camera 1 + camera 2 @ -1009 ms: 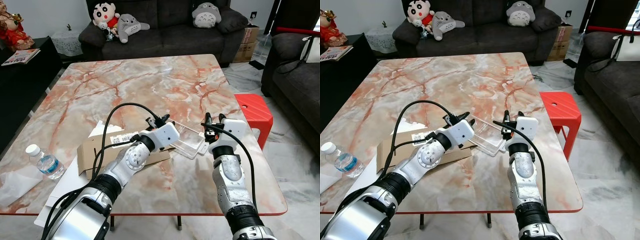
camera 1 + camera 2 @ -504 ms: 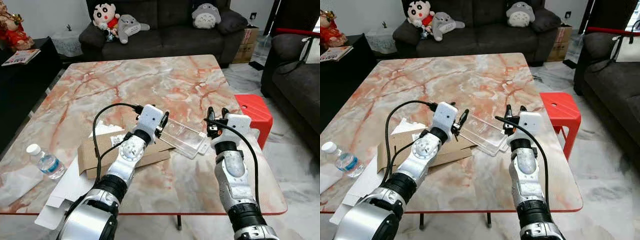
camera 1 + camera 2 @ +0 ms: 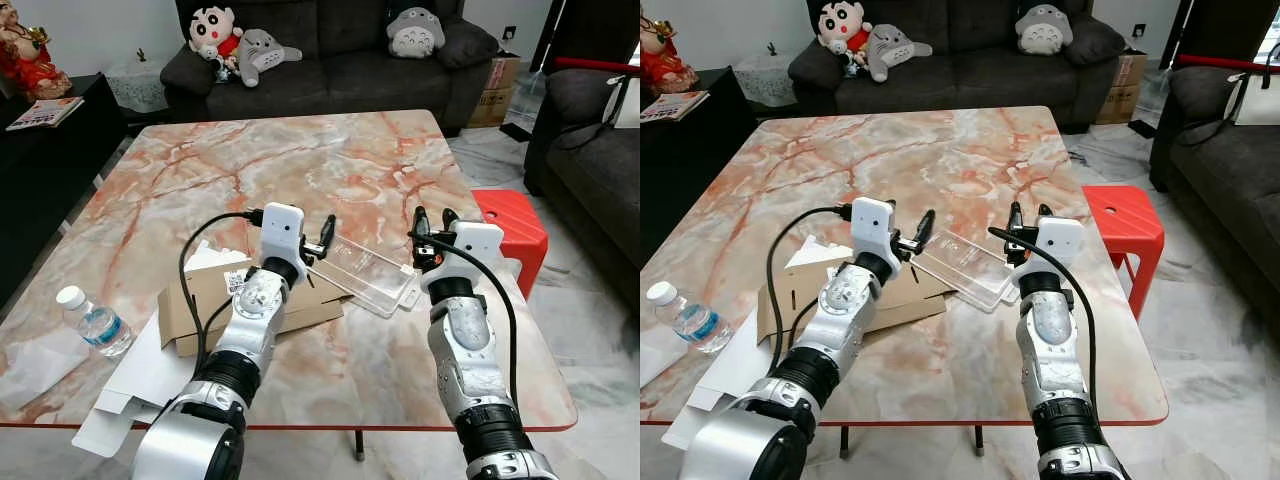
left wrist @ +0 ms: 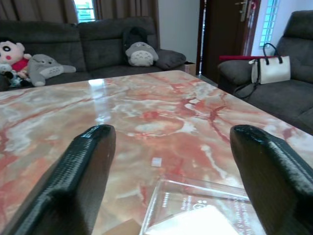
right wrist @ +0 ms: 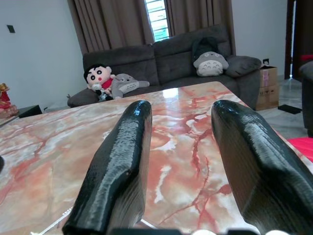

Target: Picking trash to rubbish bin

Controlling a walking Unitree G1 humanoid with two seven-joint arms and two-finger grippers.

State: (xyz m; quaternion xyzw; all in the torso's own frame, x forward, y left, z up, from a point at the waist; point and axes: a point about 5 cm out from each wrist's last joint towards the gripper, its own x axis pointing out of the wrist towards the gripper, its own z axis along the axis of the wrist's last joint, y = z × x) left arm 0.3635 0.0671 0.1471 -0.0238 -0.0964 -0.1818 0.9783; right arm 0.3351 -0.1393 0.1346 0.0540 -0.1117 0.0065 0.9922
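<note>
A clear plastic tray (image 3: 365,278) lies on the marble table (image 3: 300,160), partly over a flattened cardboard box (image 3: 200,300). My left gripper (image 3: 312,238) hovers at the tray's left end, fingers (image 4: 93,161) spread wide, open and holding nothing; the tray's edge (image 4: 195,210) sits just below them. My right gripper (image 3: 432,222) stands at the tray's right end, pointing up and away, open with a clear gap between its fingers (image 5: 122,166). A small water bottle (image 3: 90,322) lies near the table's left edge. White paper (image 3: 140,385) sticks out under the box.
A red stool (image 3: 512,225) stands just right of the table. A dark sofa with plush toys (image 3: 330,60) runs along the back, and another sofa (image 3: 600,170) is on the right. A black cabinet (image 3: 40,150) is at the left. Crumpled white paper (image 3: 25,365) lies at the front left corner.
My left gripper has lifted and swung back from over the clear tray, its wrist turning upright. The right gripper rose slightly. The tray and box stay in place.
</note>
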